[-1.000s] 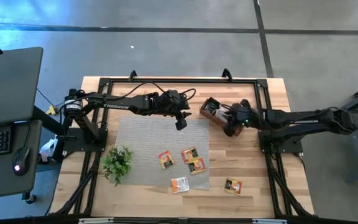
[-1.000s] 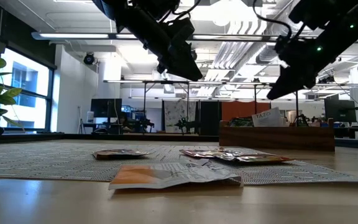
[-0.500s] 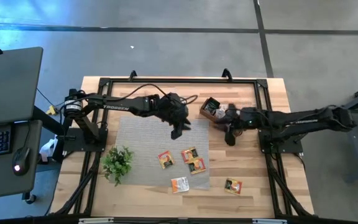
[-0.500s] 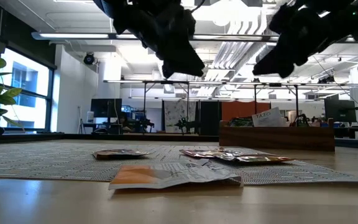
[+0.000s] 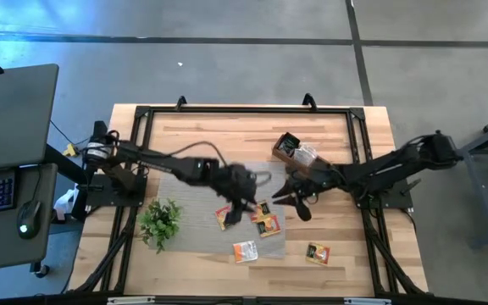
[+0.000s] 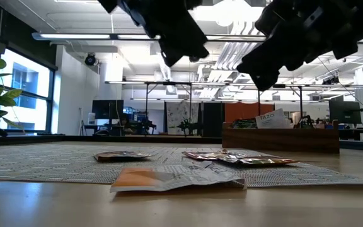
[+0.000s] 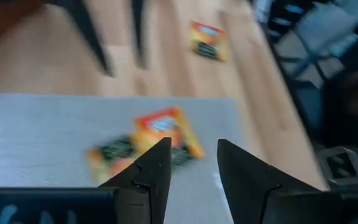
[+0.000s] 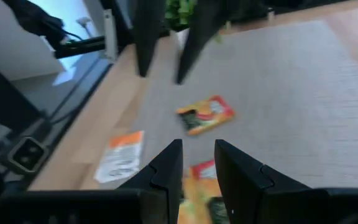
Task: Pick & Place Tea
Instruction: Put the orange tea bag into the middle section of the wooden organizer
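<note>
Both arms have been brought inward from the wooden box (image 5: 292, 152) over the grey mat (image 5: 195, 207). Left gripper (image 7: 191, 165): jaws parted by a narrow gap, nothing held, hovering above the paired tea sachets (image 5: 263, 218); right gripper (image 8: 197, 163): jaws likewise slightly apart and empty. Five tea sachets are laid flat: three on the mat, a pale one (image 5: 245, 251) at its edge, one (image 5: 317, 252) on bare table (image 5: 227, 127).
</note>
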{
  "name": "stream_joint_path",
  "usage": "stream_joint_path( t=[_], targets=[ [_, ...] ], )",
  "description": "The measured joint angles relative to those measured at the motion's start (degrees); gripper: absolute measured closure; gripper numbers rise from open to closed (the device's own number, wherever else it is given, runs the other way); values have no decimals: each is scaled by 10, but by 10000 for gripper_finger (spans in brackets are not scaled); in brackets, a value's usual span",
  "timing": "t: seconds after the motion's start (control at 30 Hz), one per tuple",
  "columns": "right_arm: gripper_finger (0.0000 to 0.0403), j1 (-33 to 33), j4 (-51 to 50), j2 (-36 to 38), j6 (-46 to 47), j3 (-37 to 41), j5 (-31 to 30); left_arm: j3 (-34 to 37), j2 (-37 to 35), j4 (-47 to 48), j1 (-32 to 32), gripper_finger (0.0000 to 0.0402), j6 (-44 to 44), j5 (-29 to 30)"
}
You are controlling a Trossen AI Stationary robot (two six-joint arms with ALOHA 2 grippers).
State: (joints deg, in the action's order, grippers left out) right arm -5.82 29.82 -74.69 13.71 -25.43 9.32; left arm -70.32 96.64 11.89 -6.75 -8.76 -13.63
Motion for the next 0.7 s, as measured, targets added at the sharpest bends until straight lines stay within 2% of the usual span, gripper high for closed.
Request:
stream_joint_path(
  t=[0.1,0.2,0.3,0.37,0.53,0.7],
  targets=[
    [313,-37,29,-16,26,0,-19,-1,18,-16,-55,273,-13,-3],
    [313,-77,40,-19,33,0,-67,3,42,-29,-115,273,-36,9],
    [313,-120,42,-17,43,0,-125,-4,79,-88,-166,273,-52,63],
    [313,-144,46,-17,41,0,-152,2,101,-70,-192,273,-61,122],
    [313,-169,46,-17,8,0,-179,0,126,-59,-192,273,-73,187],
    [313,-159,46,-17,4,0,-180,0,126,-58,-156,273,-97,185]
  ],
)
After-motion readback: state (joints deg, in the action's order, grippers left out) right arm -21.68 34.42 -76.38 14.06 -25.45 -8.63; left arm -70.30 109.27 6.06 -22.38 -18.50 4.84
